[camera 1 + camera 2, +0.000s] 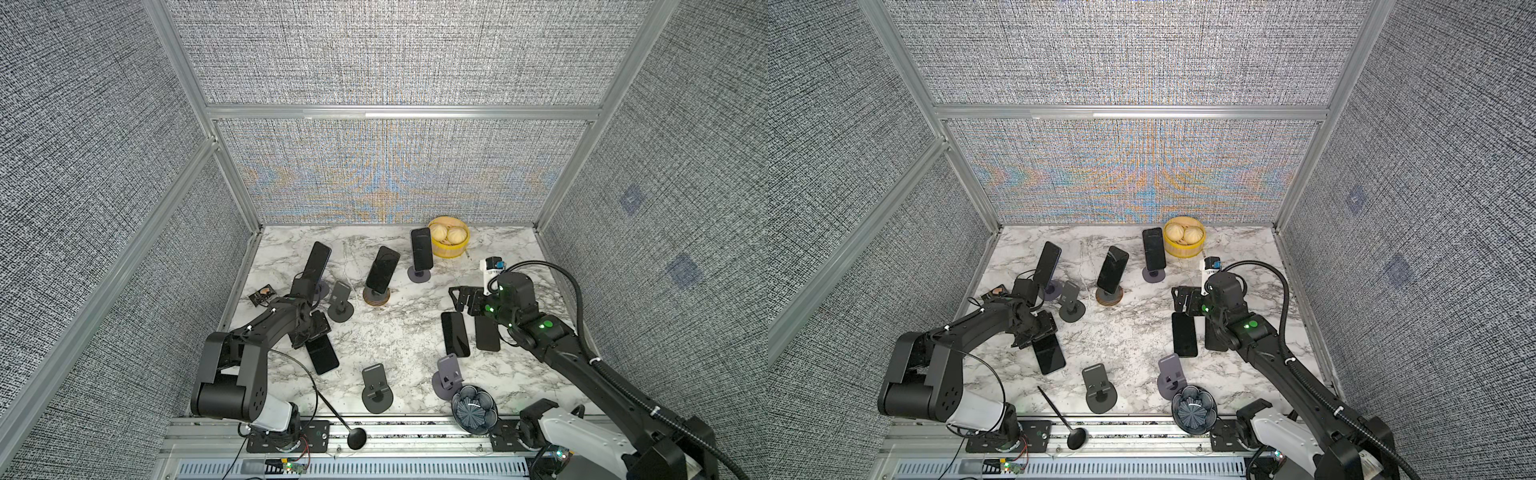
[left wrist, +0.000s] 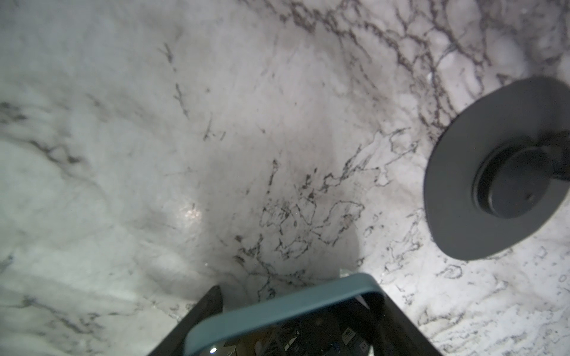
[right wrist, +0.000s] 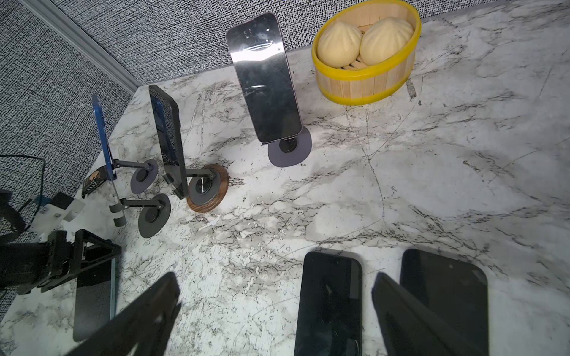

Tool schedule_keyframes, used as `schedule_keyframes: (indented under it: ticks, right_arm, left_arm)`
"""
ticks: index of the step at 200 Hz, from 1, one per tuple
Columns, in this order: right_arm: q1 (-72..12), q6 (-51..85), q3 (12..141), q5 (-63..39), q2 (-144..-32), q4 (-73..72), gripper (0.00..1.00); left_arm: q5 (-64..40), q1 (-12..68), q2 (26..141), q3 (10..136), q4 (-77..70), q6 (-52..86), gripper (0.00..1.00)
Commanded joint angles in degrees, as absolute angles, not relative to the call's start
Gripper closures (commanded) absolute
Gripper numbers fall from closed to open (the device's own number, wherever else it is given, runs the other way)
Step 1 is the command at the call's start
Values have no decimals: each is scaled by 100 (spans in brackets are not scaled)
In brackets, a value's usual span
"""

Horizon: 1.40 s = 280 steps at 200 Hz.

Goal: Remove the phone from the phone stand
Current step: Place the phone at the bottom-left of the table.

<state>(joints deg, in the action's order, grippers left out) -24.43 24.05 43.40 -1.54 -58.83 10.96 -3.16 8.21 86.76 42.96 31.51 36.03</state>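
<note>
Where the marble surface meets the front rail, a dark ribbed bowl sits with nothing visible in it, with a bare grey stand to its left and a bare purplish stand just behind it. Further in, the left tool is clamped on one short end of the teal-edged phone. That phone is clear of every stand and hangs low over bare marble, its long axis running from the tool back toward the front rail. I cannot tell whether its free end touches the surface. The coming move, I judge, turns on this: the phone lies nearward of the tool, so laying it flat means lowering it away from the vacant stand just beyond. Across the surface the right tool hovers with its fingers spread wide and nothing between them, above the far ends of a flat phone and a second flat phone lying side by side. Beyond both tools, three more phones lean on stands: a far-left phone, a middle phone on a wood-ringed base, and a back phone, which is nearer the right arm. Just beside that last one, a yellow-rimmed steamer basket holds two buns.
</note>
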Motion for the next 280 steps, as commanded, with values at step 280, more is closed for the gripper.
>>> schedule_keyframes:
  ticks: [280]
  right_arm:
    - [-2486,1784,6214,-356,-8974,-412,1]
  left_arm:
    - [-514,817,8471,4038,3383,3674,25]
